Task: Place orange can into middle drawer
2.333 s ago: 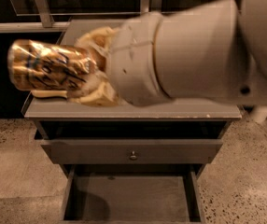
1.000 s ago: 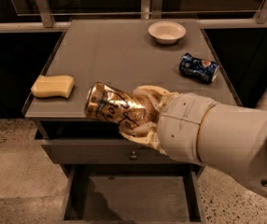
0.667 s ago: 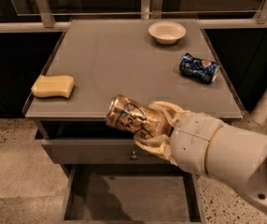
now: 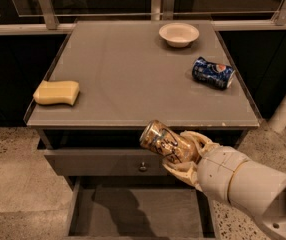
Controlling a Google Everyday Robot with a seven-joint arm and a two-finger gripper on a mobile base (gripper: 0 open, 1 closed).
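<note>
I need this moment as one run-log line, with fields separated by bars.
gripper: shut on orange can | can: tilted, off the table | place: above open middle drawer | status: not yet released

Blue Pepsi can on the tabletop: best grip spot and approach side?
Take the Pepsi can at mid-body, from above, closing across its round sides: it lies on its side near the right edge of the tabletop, ends pointing roughly left and right. The gripper is occupied, shut on the orange can in front of the cabinet, over the open middle drawer.
</note>
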